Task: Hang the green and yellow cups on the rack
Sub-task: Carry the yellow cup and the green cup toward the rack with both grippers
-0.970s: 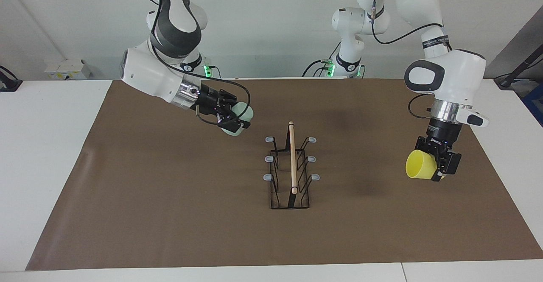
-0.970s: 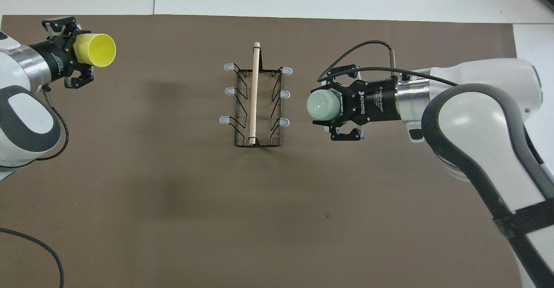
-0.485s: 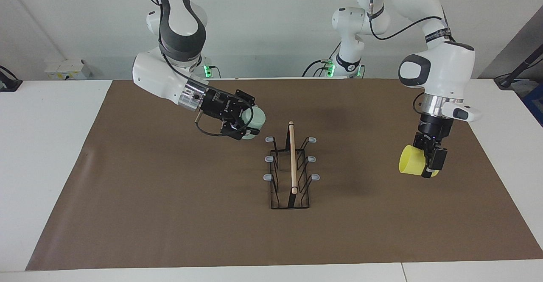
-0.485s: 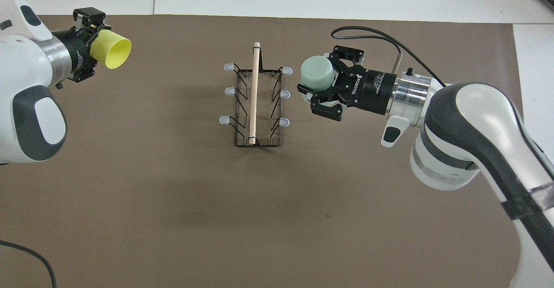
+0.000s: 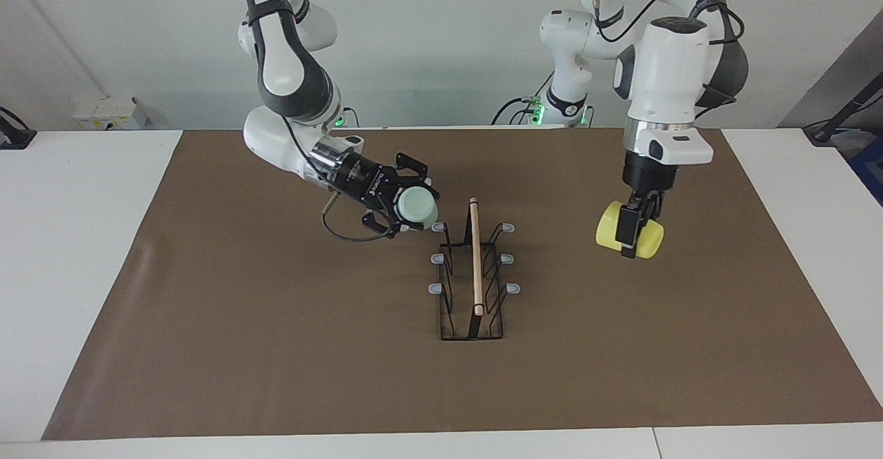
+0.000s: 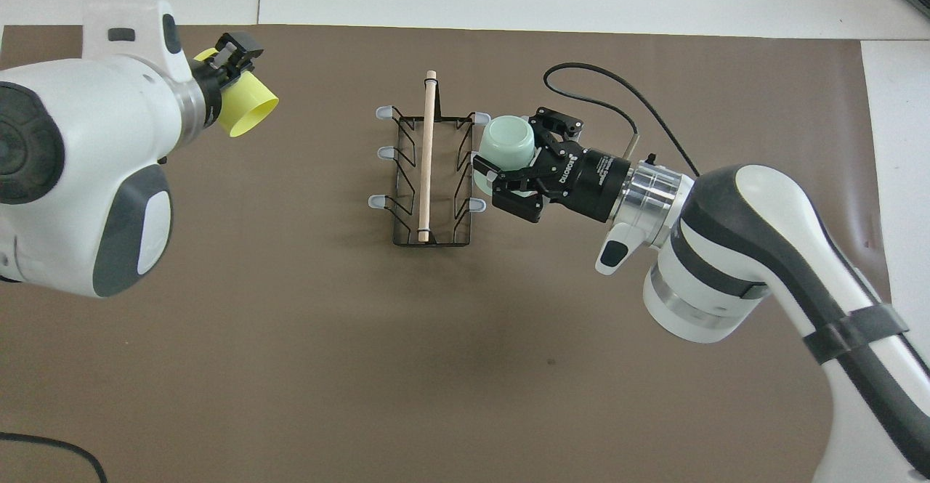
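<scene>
The rack (image 5: 475,259) stands at the middle of the brown mat, a black wire frame with a wooden rod on top and grey-tipped prongs; it also shows in the overhead view (image 6: 427,149). My right gripper (image 5: 414,212) (image 6: 508,155) is shut on the pale green cup (image 5: 417,206) (image 6: 508,140) and holds it tilted in the air, close against the prongs on the rack's side toward the right arm. My left gripper (image 5: 631,235) (image 6: 234,69) is shut on the yellow cup (image 5: 607,228) (image 6: 253,105), which lies on its side in the air over the mat between the rack and the left arm's end.
A brown mat (image 5: 276,348) covers most of the white table (image 5: 69,252). A black cable (image 6: 617,98) loops off the right wrist. A small white box (image 5: 110,112) sits at the table's back edge by the right arm's end.
My right gripper has carried the green cup in to the rack's prongs. My left arm has turned and brought the yellow cup toward the rack.
</scene>
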Tool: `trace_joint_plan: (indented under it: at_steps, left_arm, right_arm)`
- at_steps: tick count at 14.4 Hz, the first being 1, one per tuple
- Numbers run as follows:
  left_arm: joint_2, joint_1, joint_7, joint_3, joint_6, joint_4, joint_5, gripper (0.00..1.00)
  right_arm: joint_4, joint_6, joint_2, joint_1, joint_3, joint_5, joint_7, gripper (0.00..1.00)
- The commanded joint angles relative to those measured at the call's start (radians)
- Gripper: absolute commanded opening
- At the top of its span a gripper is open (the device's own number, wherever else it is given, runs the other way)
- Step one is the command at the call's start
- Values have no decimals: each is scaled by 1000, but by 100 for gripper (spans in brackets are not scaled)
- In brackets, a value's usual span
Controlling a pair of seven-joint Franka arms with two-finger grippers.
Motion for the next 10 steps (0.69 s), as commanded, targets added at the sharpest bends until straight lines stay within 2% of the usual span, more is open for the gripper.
trace_joint_plan:
  at_steps: [1, 4, 6, 10]
  left_arm:
    - [-33, -78, -1, 16, -59, -28, 94, 0]
    - [-70, -144, -77, 16, -51, -104, 234, 0]
    - [-84, -185, -229, 14, -42, -141, 373, 0]
    - [-85, -237, -470, 14, -16, -201, 553, 0]
  right_arm:
    - [-70, 16, -19, 25, 1, 69, -92, 0]
    - [-102, 10, -17, 48, 1, 160, -205, 0]
    - [-107, 4, -11, 48, 1, 171, -260, 0]
    - [-122, -16, 6, 48, 1, 174, -326, 0]
